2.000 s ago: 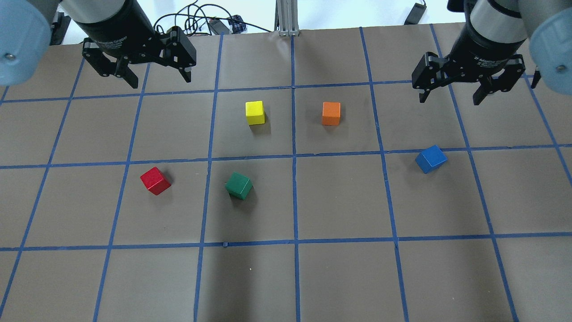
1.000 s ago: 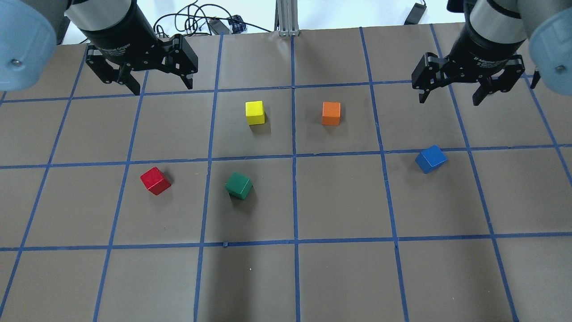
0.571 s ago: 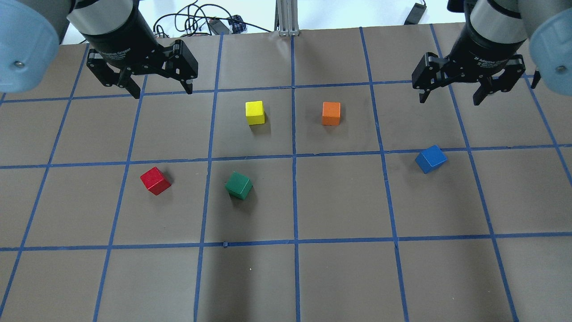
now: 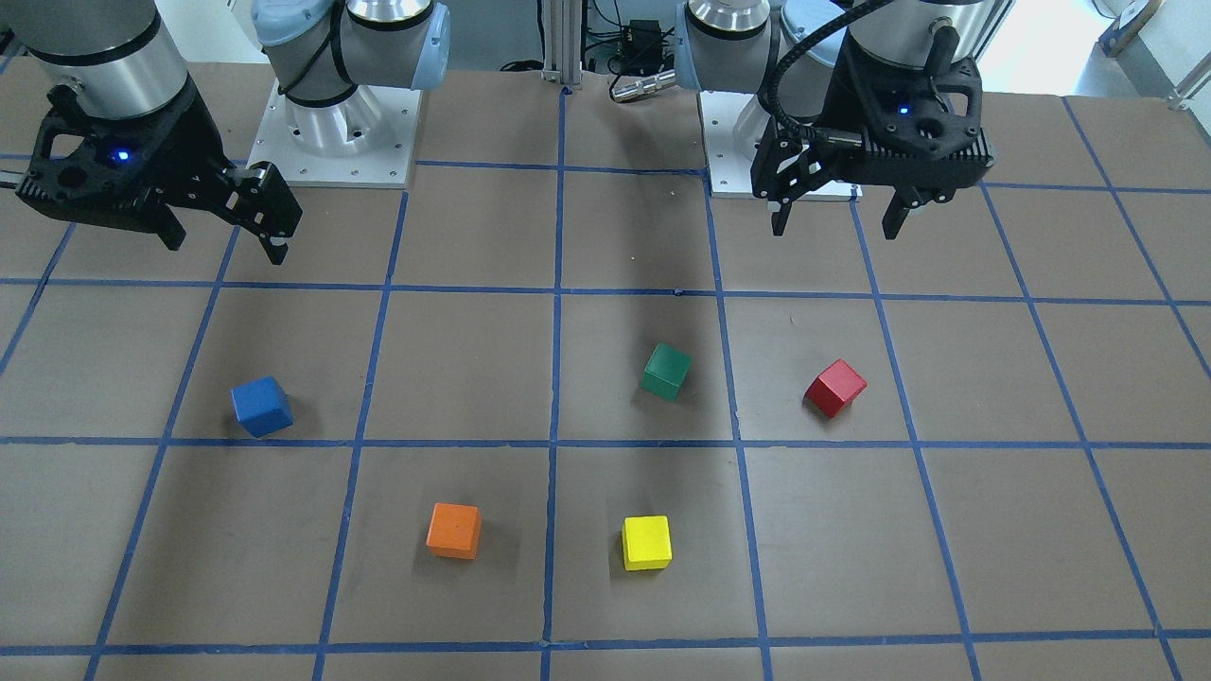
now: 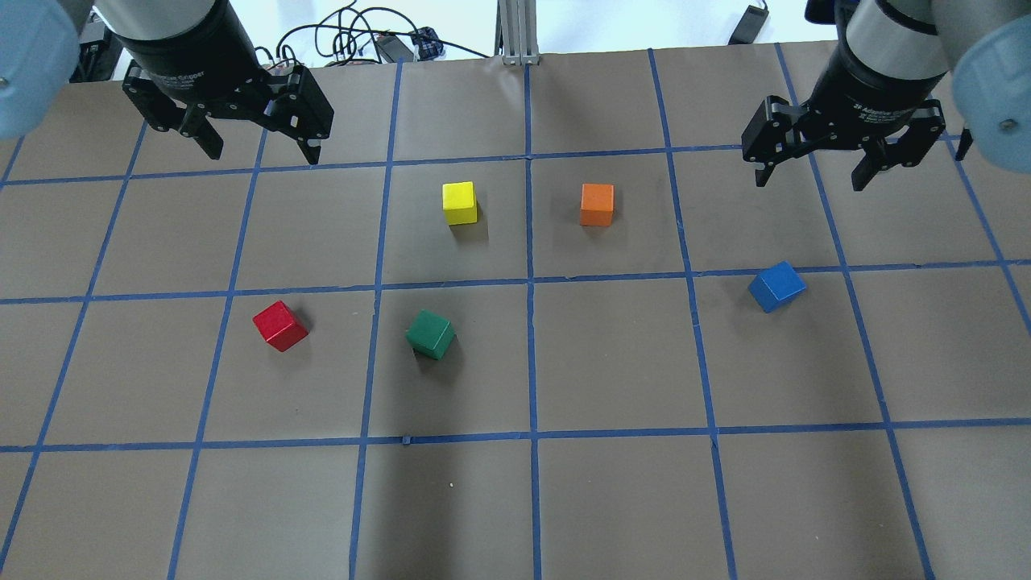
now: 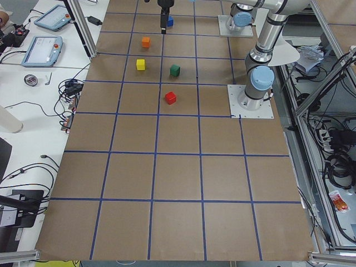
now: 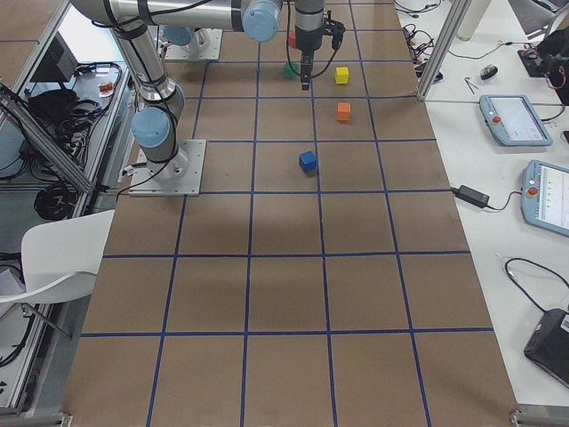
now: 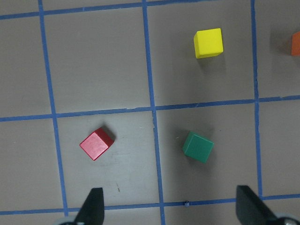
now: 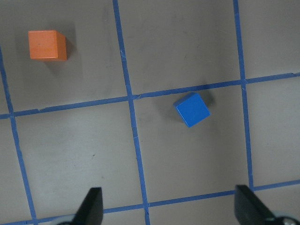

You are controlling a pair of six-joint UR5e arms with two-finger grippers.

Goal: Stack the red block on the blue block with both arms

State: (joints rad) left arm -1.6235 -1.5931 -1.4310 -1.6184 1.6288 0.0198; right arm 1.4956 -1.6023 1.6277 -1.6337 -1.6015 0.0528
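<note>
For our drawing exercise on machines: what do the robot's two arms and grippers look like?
The left arm and right arm are silver-grey tubes with light-blue joint caps, on white base plates. The left gripper and right gripper are black, two-fingered, with silver wrists above. A black ribbed cable runs down the left arm; a blue light glows on each wrist.

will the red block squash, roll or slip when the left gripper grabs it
The red block looks like a solid, flat-faced cube, so it likely stays rigid and won't roll. It sits turned against the grid lines, so the fingers of the left gripper may twist it unless aligned to its faces. Its matte faces probably grip well.
</note>
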